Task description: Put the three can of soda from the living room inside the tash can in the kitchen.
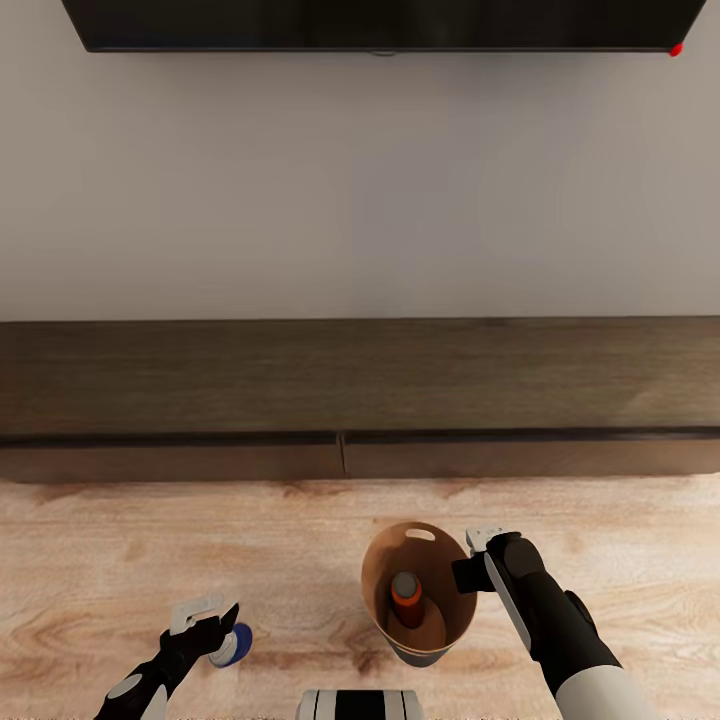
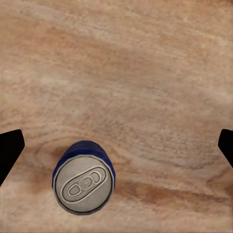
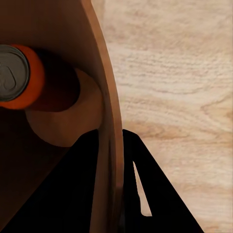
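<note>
At the left, the left end effector hangs low over the light wood floor, and its fingers stand wide apart. The blue soda can stands upright on the floor just under it. In the left wrist view the blue can's grey top faces the camera, and the two dark fingertips are far out at each side, not touching the can.

More to the right stands the trash can, brown inside, on the floor. One orange soda can stands upright inside it, near the middle.

The right end effector is at the right rim of the trash can. In the right wrist view one finger is inside the wall and the other outside, closed on the rim.

Behind all this a long dark wood cabinet runs along the pale wall, and a black screen hangs above.
</note>
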Tool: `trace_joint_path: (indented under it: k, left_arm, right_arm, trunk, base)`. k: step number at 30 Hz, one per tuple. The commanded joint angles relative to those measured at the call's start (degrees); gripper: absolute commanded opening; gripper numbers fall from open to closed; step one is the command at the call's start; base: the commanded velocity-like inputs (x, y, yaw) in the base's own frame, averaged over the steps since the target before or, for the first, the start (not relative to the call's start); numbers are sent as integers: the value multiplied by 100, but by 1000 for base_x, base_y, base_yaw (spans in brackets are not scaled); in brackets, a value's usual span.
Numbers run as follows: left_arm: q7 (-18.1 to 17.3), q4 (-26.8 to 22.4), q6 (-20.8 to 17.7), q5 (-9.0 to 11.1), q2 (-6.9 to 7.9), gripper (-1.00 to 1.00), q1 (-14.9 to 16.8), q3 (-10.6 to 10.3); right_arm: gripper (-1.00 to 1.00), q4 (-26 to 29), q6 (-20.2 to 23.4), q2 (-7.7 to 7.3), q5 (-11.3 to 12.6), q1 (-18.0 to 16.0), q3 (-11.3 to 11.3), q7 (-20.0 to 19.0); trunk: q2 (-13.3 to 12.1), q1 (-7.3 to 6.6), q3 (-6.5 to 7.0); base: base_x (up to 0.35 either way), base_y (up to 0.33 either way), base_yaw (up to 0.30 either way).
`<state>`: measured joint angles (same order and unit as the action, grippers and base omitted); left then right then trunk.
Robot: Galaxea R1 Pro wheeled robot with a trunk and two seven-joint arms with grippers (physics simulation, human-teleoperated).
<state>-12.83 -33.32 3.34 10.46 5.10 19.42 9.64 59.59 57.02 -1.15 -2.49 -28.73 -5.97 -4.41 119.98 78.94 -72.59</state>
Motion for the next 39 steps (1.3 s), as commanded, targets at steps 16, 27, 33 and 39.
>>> trace_joint_path:
  k: [16,27,33,39]
  left_arm:
    - [0,1,0,0,0,100,0,3]
    - [0,0,0,0,0,100,0,3]
    - [0,1,0,0,0,100,0,1]
    - [0,0,0,0,0,100,0,2]
  right_arm:
    - [-100,0,2,1,117,-1,0,-34]
    - [-100,-4,2,1,117,-1,0,-34]
    - [-100,-5,2,1,117,-1,0,-34]
    - [-100,-2,2,1,117,-1,0,-34]
  trunk:
    - [0,0,-146]
    - [0,0,-247]
    - [0,0,-302]
    - [0,0,-355]
  base:
    - [0,0,0]
    - [0,0,0]
    - [0,0,0]
    - [0,0,0]
